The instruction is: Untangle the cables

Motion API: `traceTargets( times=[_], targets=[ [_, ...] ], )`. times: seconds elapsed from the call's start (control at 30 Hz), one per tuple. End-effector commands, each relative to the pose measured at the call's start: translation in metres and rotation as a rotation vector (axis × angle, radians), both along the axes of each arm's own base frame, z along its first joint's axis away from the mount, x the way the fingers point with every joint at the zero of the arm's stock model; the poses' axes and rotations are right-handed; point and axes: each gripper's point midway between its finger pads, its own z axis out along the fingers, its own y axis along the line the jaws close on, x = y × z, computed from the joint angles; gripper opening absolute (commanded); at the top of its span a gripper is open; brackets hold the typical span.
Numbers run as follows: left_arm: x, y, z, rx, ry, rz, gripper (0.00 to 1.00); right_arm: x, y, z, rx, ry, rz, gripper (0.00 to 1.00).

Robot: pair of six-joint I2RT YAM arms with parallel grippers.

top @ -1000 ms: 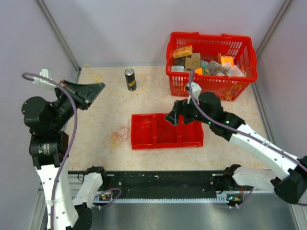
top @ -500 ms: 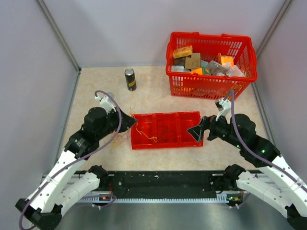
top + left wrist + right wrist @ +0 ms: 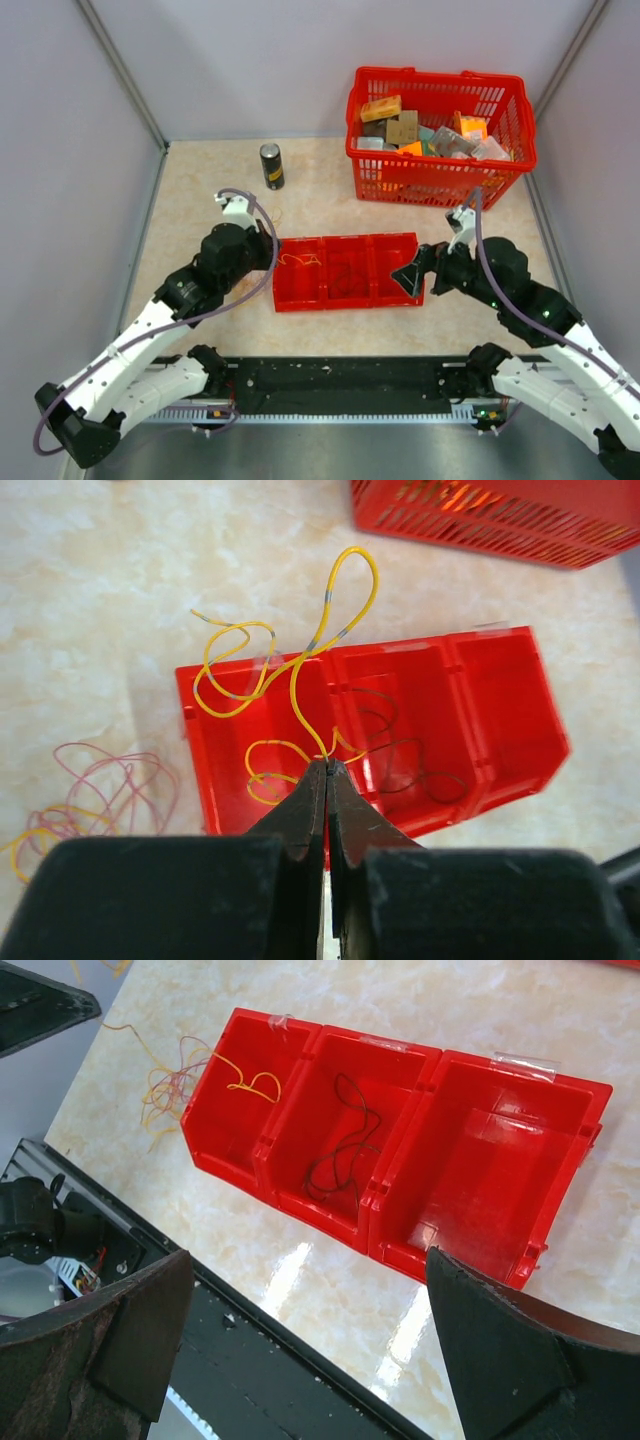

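Observation:
My left gripper [image 3: 327,767] is shut on a thin yellow cable [image 3: 300,660] and holds it over the left compartment of the red three-part tray [image 3: 500,710]. The cable's loops hang into that compartment and over its far rim. From above, the left gripper [image 3: 272,250] is at the tray's left end [image 3: 395,260]. A reddish cable tangled with some yellow wire [image 3: 110,790] lies on the table left of the tray. A dark thin cable [image 3: 345,1130] lies in the middle compartment. My right gripper [image 3: 308,1260] is open and empty above the tray's right end. I see no pale cable.
A red basket [image 3: 435,72] full of boxes stands at the back right. A dark can [image 3: 271,165] stands at the back, left of the basket. The black rail [image 3: 340,380] runs along the near edge.
The left arm swung down from the far left to the tray's left end, bringing the yellow cable over the left compartment. The right gripper drew back from over the tray to its right end.

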Motion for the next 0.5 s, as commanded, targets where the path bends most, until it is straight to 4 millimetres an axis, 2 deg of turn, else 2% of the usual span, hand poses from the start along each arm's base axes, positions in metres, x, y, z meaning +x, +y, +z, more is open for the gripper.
traceTargets(
  times=[0.0, 0.13, 0.3, 0.47],
  targets=[
    [0.015, 0.003, -0.012, 0.132, -0.036, 0.001, 0.00, 0.002, -0.002, 0.008, 0.017, -0.024, -0.013, 0.97],
    [0.004, -0.019, -0.041, 0.098, 0.042, -0.073, 0.00, 0.002, -0.004, 0.002, 0.023, -0.015, -0.030, 0.97],
    [-0.019, -0.029, -0.071, 0.049, 0.107, -0.118, 0.00, 0.006, 0.002, -0.003, 0.011, 0.000, -0.020, 0.97],
    [-0.043, -0.036, -0.110, 0.015, 0.220, -0.172, 0.00, 0.002, 0.005, -0.007, 0.032, 0.016, -0.002, 0.96]
  ],
)
